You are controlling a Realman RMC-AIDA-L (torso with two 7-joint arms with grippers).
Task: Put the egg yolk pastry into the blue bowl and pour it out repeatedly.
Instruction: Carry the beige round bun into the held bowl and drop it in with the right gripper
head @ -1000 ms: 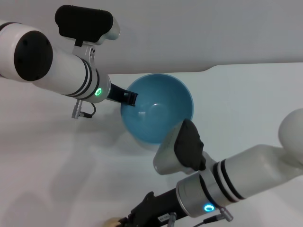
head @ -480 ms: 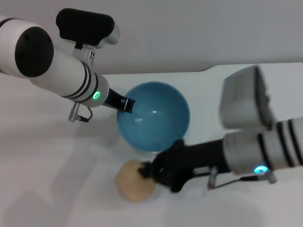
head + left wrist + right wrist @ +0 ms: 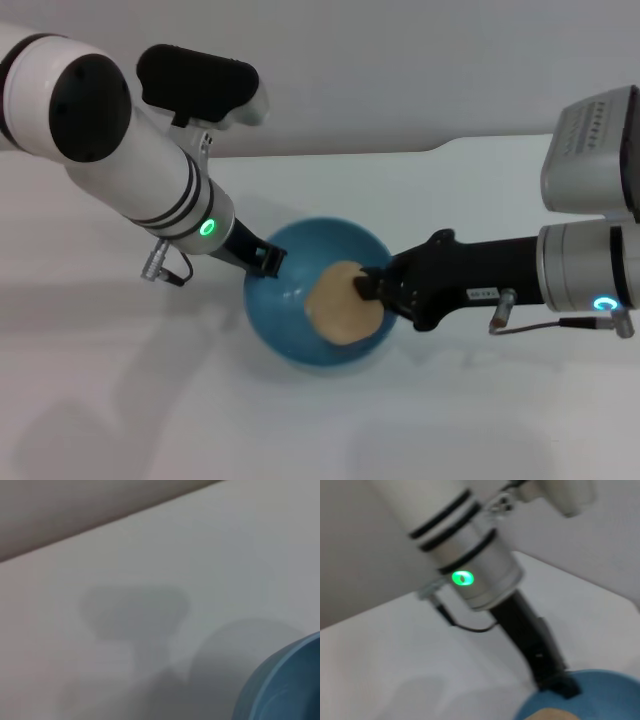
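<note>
In the head view the right gripper [image 3: 368, 287] clenched the egg yolk pastry [image 3: 342, 304] over the blue bowl [image 3: 285, 330]; a sideways release could have bounced it out. The left gripper [image 3: 270, 262] pinched the bowl's rim. The left wrist view showed mostly the table, with part of the bowl in the corner. The right wrist view showed the pastry, round with no clear long axis, just inside the rim.

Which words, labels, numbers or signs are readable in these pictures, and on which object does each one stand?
No text can be read in any view.
Small white label on the right gripper, which holds the egg yolk pastry over the blue bowl: print too small to read.
Left gripper, at the bowl's rim: no marking visible.
</note>
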